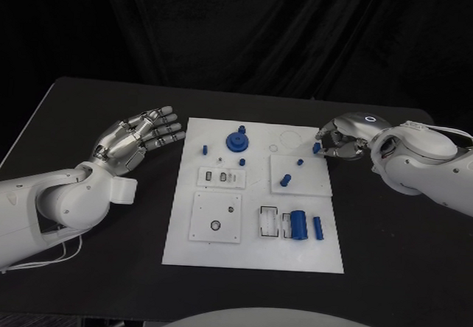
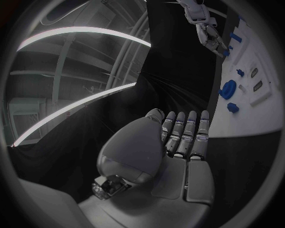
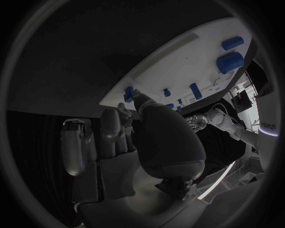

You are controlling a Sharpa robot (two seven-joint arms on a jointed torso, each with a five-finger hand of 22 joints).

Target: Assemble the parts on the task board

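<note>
The white task board (image 1: 253, 253) lies in the middle of the table. My right hand (image 1: 341, 142) is at its far right edge, fingers curled in, not yet gripping a small blue part (image 1: 316, 147) on the board; the right wrist view shows that blue part (image 3: 128, 93) at my fingertips (image 3: 137, 96). Left of the board, my left hand (image 1: 142, 138) hovers with fingers spread and nothing in it. A round blue part (image 1: 237, 142) stands near the far edge of the board. In the left wrist view my left hand (image 2: 184, 137) faces the board (image 2: 267, 111).
Small blue pegs (image 1: 206, 149) (image 1: 299, 163) (image 1: 285, 181) sit on the board's far half. A blue cylinder (image 1: 300, 224) and a blue bar (image 1: 319, 227) lie beside a clear holder (image 1: 269, 221). White raised plates (image 1: 217, 216) (image 1: 223, 177) occupy the left side.
</note>
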